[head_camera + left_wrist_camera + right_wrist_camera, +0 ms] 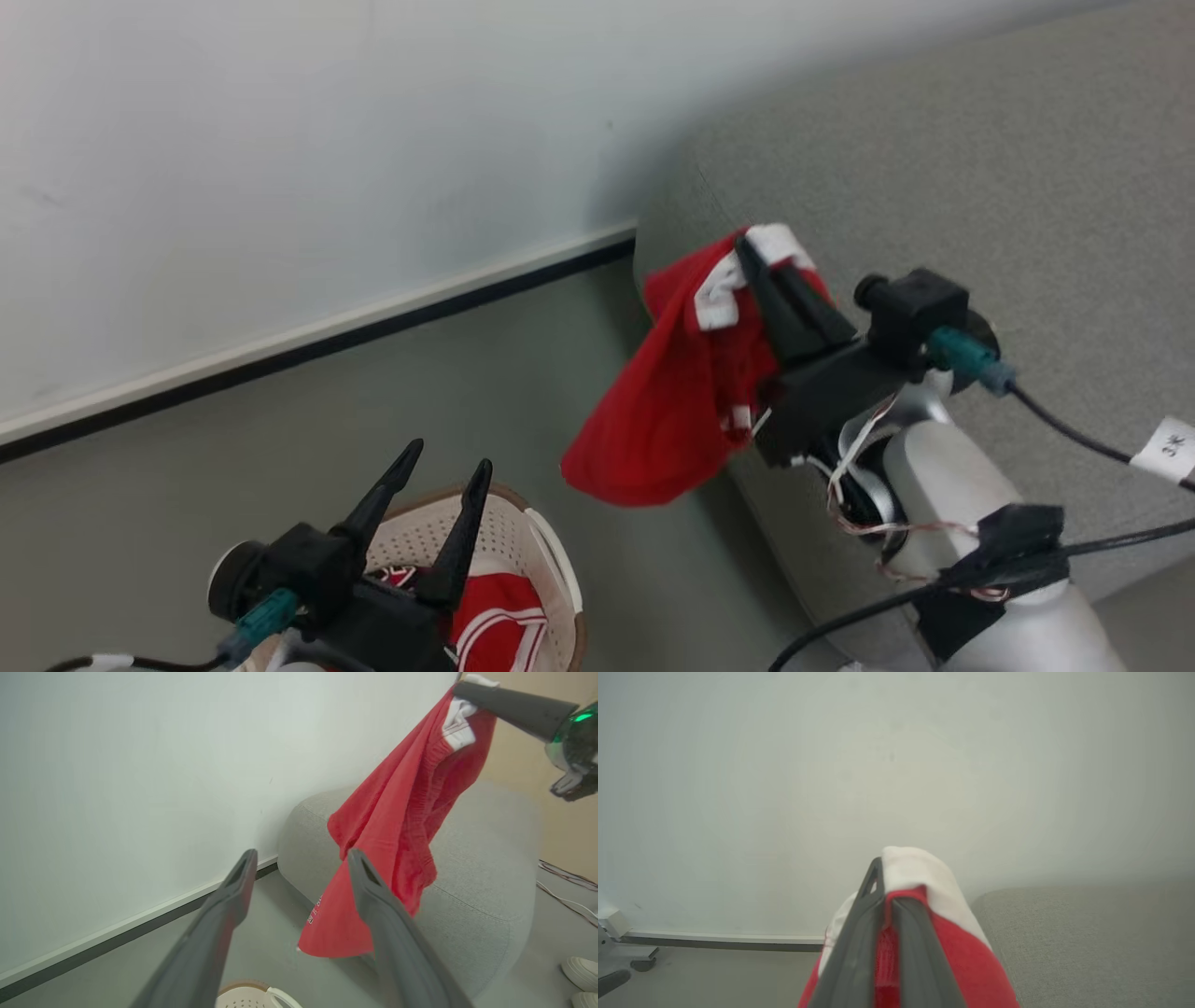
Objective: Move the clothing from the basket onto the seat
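Right claw (750, 247) clenched on clothing (667, 411) dangling below, perhaps touching seat (980, 168), left claw (450, 455) released

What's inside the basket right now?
Red clothing with white stripes lies in the basket. The open left hand hides much of the inside and the picture's edge cuts off the rest, so how much is there can't be told.

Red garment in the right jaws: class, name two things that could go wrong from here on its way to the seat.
1. The red garment hangs mostly past the edge of the seat, over the floor; released here, it could slide off.
2. The right jaws pinch only its white-trimmed edge; the cloth might slip out mid-move.
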{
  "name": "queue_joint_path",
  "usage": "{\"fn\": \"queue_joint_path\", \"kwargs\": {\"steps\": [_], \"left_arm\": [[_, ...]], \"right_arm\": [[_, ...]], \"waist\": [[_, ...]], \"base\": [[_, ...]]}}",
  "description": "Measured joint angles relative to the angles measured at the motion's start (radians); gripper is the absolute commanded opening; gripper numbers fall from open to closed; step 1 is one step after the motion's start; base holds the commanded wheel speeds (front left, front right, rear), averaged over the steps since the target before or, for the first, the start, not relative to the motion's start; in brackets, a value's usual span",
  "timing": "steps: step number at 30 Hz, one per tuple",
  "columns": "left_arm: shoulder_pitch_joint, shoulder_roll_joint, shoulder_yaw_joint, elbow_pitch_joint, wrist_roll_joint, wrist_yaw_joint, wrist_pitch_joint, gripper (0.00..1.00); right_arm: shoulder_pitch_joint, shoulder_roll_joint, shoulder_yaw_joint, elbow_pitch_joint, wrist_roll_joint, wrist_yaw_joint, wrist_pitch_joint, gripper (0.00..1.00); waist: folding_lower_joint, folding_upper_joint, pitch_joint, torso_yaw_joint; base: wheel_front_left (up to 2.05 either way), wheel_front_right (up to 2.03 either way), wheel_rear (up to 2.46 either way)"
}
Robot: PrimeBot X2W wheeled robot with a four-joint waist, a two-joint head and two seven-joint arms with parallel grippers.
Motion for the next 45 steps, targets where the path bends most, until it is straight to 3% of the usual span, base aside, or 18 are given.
{"fn": "queue_joint_path", "kwargs": {"steps": [6, 14, 24, 31, 35, 39, 40, 41, 42, 45], "left_arm": [[0.066, 0.048, 0.036, -0.118, 0.076, -0.001, 0.0, 1.0], [0.111, 0.158, 0.043, -0.307, 0.153, 0.016, 0.018, 1.0], [0.123, 0.24, 0.03, -0.517, 0.229, 0.043, 0.105, 1.0], [0.124, 0.268, 0.036, -0.602, 0.249, 0.06, 0.147, 1.0], [0.119, 0.272, 0.032, -0.627, 0.264, 0.06, 0.156, 1.0], [0.109, 0.269, 0.03, -0.631, 0.272, 0.065, 0.155, 1.0], [0.107, 0.269, 0.03, -0.631, 0.273, 0.064, 0.154, 1.0], [0.107, 0.268, 0.028, -0.63, 0.273, 0.064, 0.151, 1.0], [0.107, 0.266, 0.024, -0.628, 0.273, 0.063, 0.148, 1.0], [0.106, 0.259, 0.02, -0.619, 0.274, 0.062, 0.143, 1.0]], "right_arm": [[-0.139, -0.034, -0.057, 0.03, 0.041, 0.0, -0.038, 0.0], [-0.377, -0.076, -0.126, 0.119, 0.134, 0.0, -0.069, 0.0], [-0.625, -0.216, -0.323, 0.277, 0.173, 0.0, -0.119, 0.0], [-0.683, -0.281, -0.42, 0.348, 0.175, 0.0, -0.14, 0.0], [-0.659, -0.274, -0.45, 0.43, 0.164, 0.0, -0.147, 0.0], [-0.611, -0.225, -0.444, 0.539, 0.154, 0.0, -0.148, 0.0], [-0.604, -0.212, -0.442, 0.557, 0.152, 0.0, -0.149, 0.12], [-0.6, -0.203, -0.441, 0.573, 0.148, 0.0, -0.152, 0.93], [-0.598, -0.198, -0.442, 0.585, 0.146, 0.0, -0.156, 1.0], [-0.598, -0.199, -0.439, 0.602, 0.126, 0.0, -0.158, 1.0]], "waist": [[0.0001, 0.0, 0.109, -0.053], [0.0002, 0.0, 0.261, -0.126], [0.0002, 0.0001, 0.462, -0.18], [0.0, 0.0001, 0.565, -0.19], [0.0001, 0.0002, 0.618, -0.184], [0.0001, 0.0001, 0.652, -0.163], [0.0001, 0.0001, 0.657, -0.156], [0.0001, 0.0001, 0.66, -0.148], [0.0, 0.0001, 0.662, -0.141], [-0.0001, 0.0, 0.666, -0.121]], "base": [[0.0, 0.0, 0.0], [0.0, 0.0, 0.0], [0.0, 0.0, 0.0], [0.0, 0.0, 0.0], [0.0, 0.0, 0.0], [0.0, 0.0, 0.0], [0.0, 0.0, 0.0], [0.0, 0.0, 0.0], [0.0, 0.0, 0.0], [0.0, 0.0, 0.0]]}}
